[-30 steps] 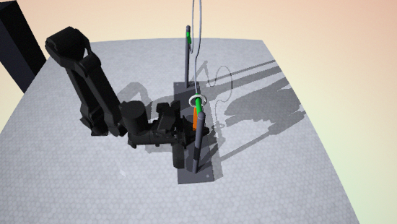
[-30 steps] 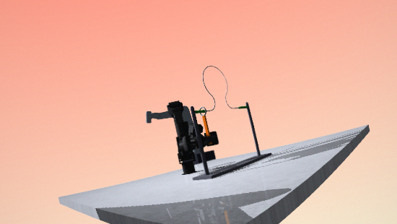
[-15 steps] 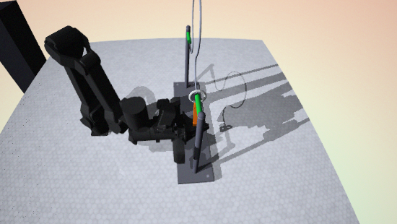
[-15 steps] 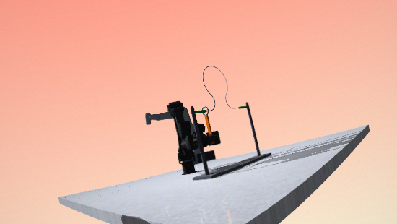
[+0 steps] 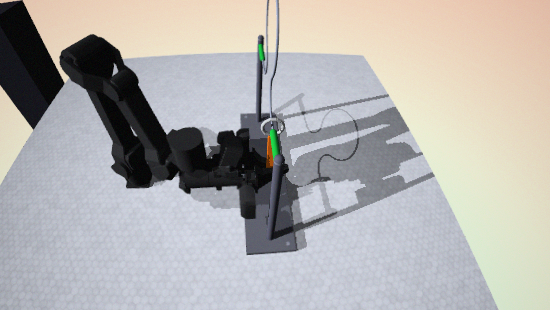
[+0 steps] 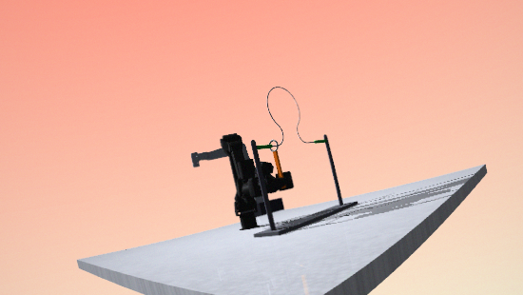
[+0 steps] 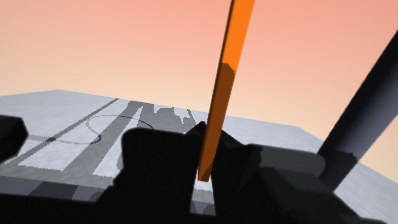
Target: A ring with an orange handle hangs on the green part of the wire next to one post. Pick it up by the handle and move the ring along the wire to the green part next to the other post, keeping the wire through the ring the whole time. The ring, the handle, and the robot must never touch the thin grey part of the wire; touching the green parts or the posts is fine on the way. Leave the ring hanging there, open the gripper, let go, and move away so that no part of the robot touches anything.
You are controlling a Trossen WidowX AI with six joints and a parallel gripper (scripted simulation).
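The ring (image 5: 262, 127) (image 6: 273, 140) is seen around the wire (image 5: 271, 95) (image 6: 300, 114), by the inner end of the near green section (image 5: 274, 142) (image 6: 264, 147); whether grey wire is touched cannot be told. Its orange handle (image 5: 269, 152) (image 6: 278, 164) (image 7: 227, 75) is pointed toward about 5 o'clock in the exterior view, its lower end clamped by the closed gripper (image 5: 270, 169) (image 6: 283, 181) (image 7: 205, 125). From the ring, the near post (image 5: 274, 200) (image 6: 263, 187) (image 7: 365, 110) is placed toward 6 o'clock in the top view, the far post (image 5: 259, 85) (image 6: 334, 171) toward 11. Both are carried by a dark base plate (image 5: 260, 245) (image 6: 266, 233).
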